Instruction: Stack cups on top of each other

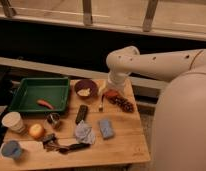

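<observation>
One white cup (13, 121), one blue cup (11, 149) sit apart; gripper (114, 86), jaws spread, half-hides the red bowl (111, 94).

Cream cup (13, 121), light-blue cup (12, 149), green tray (31, 91)

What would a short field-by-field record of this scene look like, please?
cream-white cup: upright, at the view's left edge of the table, in front of the green tray
light-blue cup: front-left corner, apart from the cream-white cup
stacking: not yet done
gripper: open, holding nothing, over the red-orange bowl at the far edge
</observation>
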`<state>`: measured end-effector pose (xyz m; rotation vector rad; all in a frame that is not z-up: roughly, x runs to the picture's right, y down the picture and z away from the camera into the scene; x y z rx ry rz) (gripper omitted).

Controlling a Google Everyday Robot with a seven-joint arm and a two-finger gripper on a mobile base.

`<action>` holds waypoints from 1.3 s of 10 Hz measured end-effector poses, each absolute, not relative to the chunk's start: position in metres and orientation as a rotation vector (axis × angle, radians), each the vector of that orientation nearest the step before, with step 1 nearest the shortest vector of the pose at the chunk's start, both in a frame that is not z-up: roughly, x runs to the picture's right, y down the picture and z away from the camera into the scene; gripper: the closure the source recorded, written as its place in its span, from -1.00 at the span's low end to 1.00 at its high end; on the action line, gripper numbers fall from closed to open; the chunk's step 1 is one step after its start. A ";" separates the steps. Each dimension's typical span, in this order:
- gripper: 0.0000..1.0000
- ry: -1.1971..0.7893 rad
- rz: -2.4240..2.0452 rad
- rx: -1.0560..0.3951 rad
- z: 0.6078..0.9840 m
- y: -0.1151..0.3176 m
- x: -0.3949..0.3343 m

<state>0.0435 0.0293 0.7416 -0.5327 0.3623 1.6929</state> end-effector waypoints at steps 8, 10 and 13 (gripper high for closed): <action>-0.60 0.190 1.477 -0.698 0.692 0.055 -0.064; -0.60 0.193 1.450 -0.695 0.692 0.054 -0.064; -0.60 0.168 1.344 -0.696 0.700 0.044 -0.103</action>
